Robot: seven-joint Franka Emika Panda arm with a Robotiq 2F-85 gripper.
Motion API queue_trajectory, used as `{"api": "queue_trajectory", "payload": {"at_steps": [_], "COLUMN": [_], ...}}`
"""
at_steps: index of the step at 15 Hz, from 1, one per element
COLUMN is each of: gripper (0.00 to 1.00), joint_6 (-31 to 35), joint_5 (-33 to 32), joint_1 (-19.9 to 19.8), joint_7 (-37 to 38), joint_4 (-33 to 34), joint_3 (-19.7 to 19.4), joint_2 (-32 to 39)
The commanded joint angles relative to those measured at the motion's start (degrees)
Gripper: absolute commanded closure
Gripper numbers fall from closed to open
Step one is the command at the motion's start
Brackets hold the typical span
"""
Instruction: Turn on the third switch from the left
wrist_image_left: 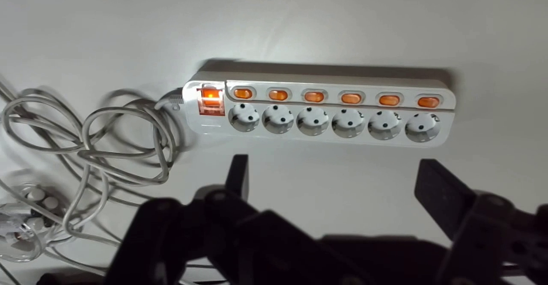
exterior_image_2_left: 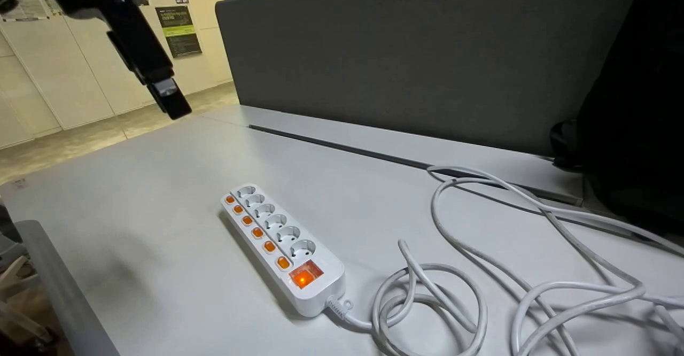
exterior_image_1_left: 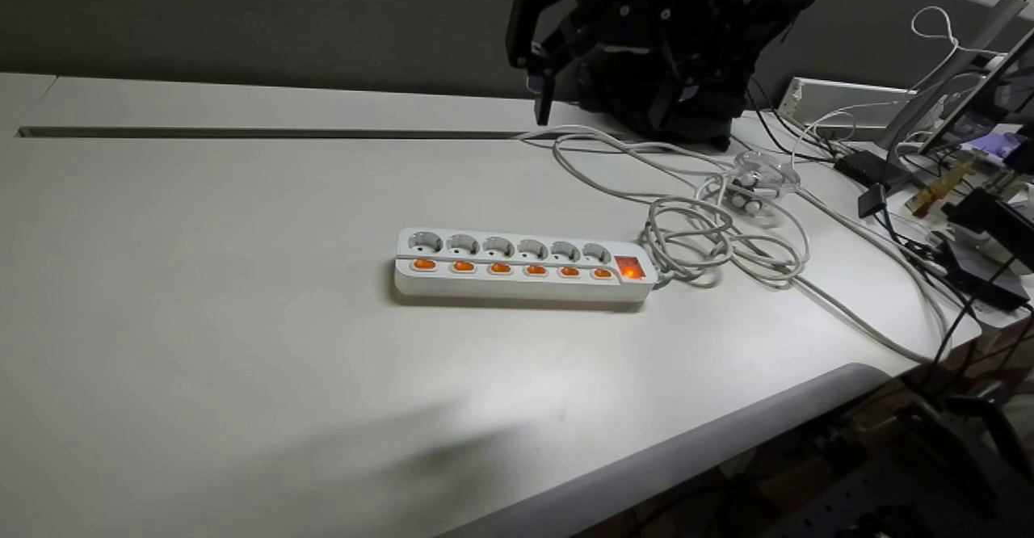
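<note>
A long white power strip [exterior_image_1_left: 525, 286] lies on the white table with a row of small orange rocker switches beside its sockets. It also shows in an exterior view [exterior_image_2_left: 320, 297] and in the wrist view [wrist_image_left: 325, 137]. The third switch from the cordless end [exterior_image_1_left: 500, 268] is uncovered, also in an exterior view [exterior_image_2_left: 247, 220] and in the wrist view [wrist_image_left: 351, 98]; it looks unlit. My gripper [exterior_image_1_left: 604, 106] is open and empty, above the table and apart from the strip. In the wrist view its fingers [wrist_image_left: 336, 171] are wide apart, below the socket side.
A larger square switch [exterior_image_1_left: 630, 268] at the cord end glows orange. Coiled grey-white cable [exterior_image_1_left: 687, 235] lies beside that end, with a clear plastic item [exterior_image_1_left: 759, 178] among it. A dark partition [exterior_image_2_left: 427, 62] stands along the table's back. Electronics stand at the side.
</note>
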Motion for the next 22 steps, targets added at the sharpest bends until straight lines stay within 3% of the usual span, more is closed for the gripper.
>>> {"api": "queue_trajectory", "payload": {"at_steps": [1, 7, 12, 13, 14, 22], "gripper": [0.00, 0.00, 0.00, 0.25, 0.25, 0.83], "joint_6": [-0.3, 1.8, 4.3, 5.1, 6.4, 9.6], "joint_5": [-1.8, -4.7, -10.6, -11.7, -13.5, -9.4], "joint_1": [1.7, 1.2, 0.7, 1.1, 1.5, 9.2], "joint_7": [1.1, 4.7, 10.4, 11.6, 13.5, 11.8], "joint_4": [0.5, 0.9, 4.2, 4.9, 5.5, 12.8], "joint_3": [-2.3, -1.7, -1.8, -2.4, -3.1, -11.8], "joint_2": [0.9, 2.2, 10.9, 12.9, 14.8, 28.9]}}
